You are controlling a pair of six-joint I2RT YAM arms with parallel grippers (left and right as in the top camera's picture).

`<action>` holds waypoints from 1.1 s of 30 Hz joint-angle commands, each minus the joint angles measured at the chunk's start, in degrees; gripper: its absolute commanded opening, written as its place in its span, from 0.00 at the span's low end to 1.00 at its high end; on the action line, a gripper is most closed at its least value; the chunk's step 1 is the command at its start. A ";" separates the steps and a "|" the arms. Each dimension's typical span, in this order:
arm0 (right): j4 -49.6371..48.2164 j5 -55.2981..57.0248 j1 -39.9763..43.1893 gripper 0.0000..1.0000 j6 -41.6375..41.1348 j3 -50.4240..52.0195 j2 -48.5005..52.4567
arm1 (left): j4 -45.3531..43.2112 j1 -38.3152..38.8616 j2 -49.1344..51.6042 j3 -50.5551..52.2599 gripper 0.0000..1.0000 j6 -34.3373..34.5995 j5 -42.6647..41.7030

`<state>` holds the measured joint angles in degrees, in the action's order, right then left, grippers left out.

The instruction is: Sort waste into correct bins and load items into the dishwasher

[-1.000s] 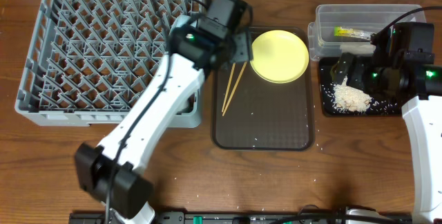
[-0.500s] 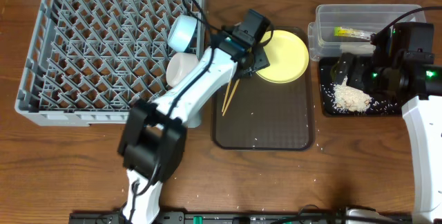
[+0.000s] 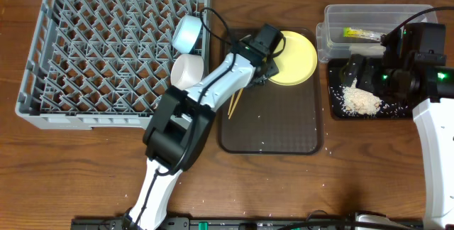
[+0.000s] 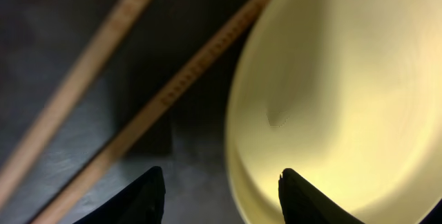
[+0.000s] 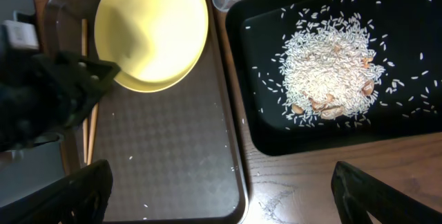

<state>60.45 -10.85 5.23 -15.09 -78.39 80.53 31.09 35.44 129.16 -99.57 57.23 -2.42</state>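
Note:
The round yellow plate (image 3: 294,56) (image 4: 345,79) (image 5: 152,23) lies at the back of the brown tray (image 3: 269,127). My left gripper (image 3: 264,65) (image 4: 221,182) is open and low at the plate's left edge. Its jaws straddle the rim, one finger over the tray and one over the plate. Two wooden chopsticks (image 3: 236,96) (image 4: 173,92) lie on the tray just left of it. My right gripper (image 3: 355,70) (image 5: 221,182) hovers wide open and empty over the black tray (image 3: 335,109), which holds a rice heap (image 3: 360,101) (image 5: 328,72).
The grey dish rack (image 3: 106,52) fills the left side, with a light-blue bowl (image 3: 188,33) and a white bowl (image 3: 188,70) at its right edge. A clear tub (image 3: 333,17) at the back right holds a yellow-green packet (image 3: 362,33). Stray grains dot the brown tray.
My left arm has come down at the plate's rim, uncovering the two bowls, and its jaws have narrowed a little. The right arm has not moved.

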 commanded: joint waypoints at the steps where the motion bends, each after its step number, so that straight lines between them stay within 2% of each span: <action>1: 0.09 0.11 0.37 0.99 -0.55 -0.57 0.26 | -0.85 1.16 3.10 0.15 0.54 0.76 2.05; 7: 0.09 0.11 0.37 0.99 -0.55 -0.57 0.26 | -0.98 1.55 3.69 0.24 0.51 0.74 6.32; 14: 0.09 0.11 0.37 0.99 -0.55 -0.57 0.26 | 2.29 1.55 3.72 0.26 0.28 0.70 8.28; 17: 0.09 0.11 0.37 0.99 -0.55 -0.57 0.26 | 5.92 1.55 3.72 0.26 0.23 0.72 8.98; 23: 0.09 0.11 0.37 0.99 -0.55 -0.57 0.26 | 17.75 1.57 3.72 0.26 0.22 0.72 8.00; 25: 0.09 0.11 0.37 0.99 -0.55 -0.57 0.26 | 20.06 1.64 3.72 0.26 0.27 0.72 7.98; 28: 0.07 0.09 0.37 0.99 -0.55 -0.57 0.26 | 20.15 1.62 3.72 0.70 0.33 0.72 8.02; 33: 0.07 0.11 0.37 0.99 -0.55 -0.57 0.26 | 17.09 1.68 3.72 1.49 0.34 0.72 8.00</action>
<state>60.45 -10.85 5.23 -15.09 -78.39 80.53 49.28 37.08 130.39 -100.75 58.28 6.24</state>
